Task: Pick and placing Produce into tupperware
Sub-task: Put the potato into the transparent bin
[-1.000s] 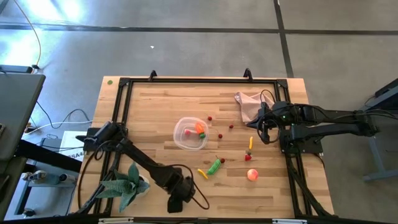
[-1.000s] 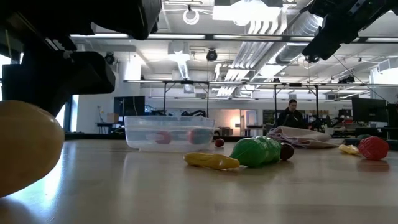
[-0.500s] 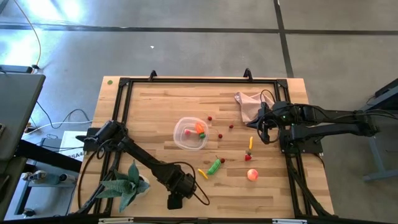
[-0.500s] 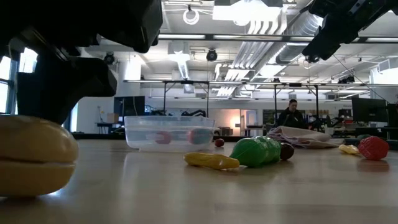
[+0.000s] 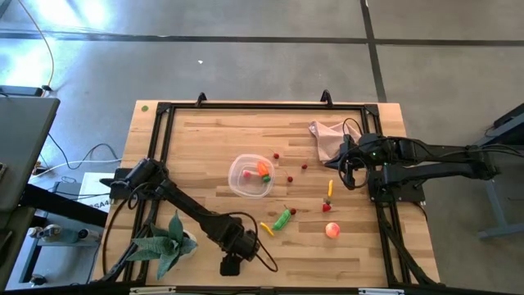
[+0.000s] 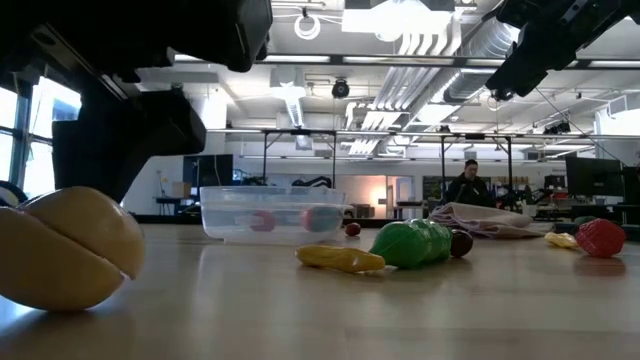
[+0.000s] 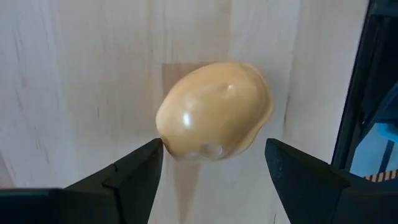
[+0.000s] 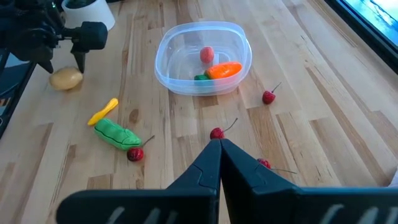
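A tan lump [image 7: 214,112] of produce lies on the wood by the table's near edge, also in the low view [image 6: 65,245]. My left gripper [image 7: 214,146] points down over it, open, with one finger close on each side. The round clear tupperware [image 5: 250,177] sits mid-table and holds an orange carrot [image 8: 225,70], a pink piece and a green piece. A green pepper [image 5: 282,219], a yellow piece [image 5: 266,229], a peach fruit [image 5: 332,230] and red berries lie to its right. My right gripper [image 8: 217,146] hangs shut above the table's right side.
A green spiky plant [image 5: 168,242] stands at the near left, close to my left arm. A pink cloth [image 5: 327,135] lies at the far right, under my right arm. A black frame [image 5: 246,105] runs round the table. A person [image 6: 468,185] is in the room behind.
The tan lump has rolled over on the table and shifted a little toward the right edge; its seam, level half a second ago, now slants. My left gripper has stayed over it.
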Tool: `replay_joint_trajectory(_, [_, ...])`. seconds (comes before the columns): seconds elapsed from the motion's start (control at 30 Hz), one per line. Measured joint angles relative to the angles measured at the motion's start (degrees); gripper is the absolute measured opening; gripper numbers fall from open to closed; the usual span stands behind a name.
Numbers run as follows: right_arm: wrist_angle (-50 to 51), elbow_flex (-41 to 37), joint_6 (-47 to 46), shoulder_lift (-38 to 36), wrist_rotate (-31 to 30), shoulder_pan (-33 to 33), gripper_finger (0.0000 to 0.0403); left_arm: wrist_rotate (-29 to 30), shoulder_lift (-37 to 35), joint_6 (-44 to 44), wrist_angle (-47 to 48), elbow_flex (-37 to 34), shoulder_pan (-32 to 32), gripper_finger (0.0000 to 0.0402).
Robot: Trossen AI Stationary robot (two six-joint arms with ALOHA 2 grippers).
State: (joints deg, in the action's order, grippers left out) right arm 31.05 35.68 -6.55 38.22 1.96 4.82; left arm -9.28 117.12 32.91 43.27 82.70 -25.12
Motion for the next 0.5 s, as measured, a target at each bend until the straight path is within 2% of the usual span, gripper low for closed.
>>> replay_joint_trajectory(0.5, [0.0, 0.0, 0.0, 0.0, 0.0, 0.0, 0.0, 4.7, 0.0, -8.8, -0.9, 0.0, 0.0, 0.0285])
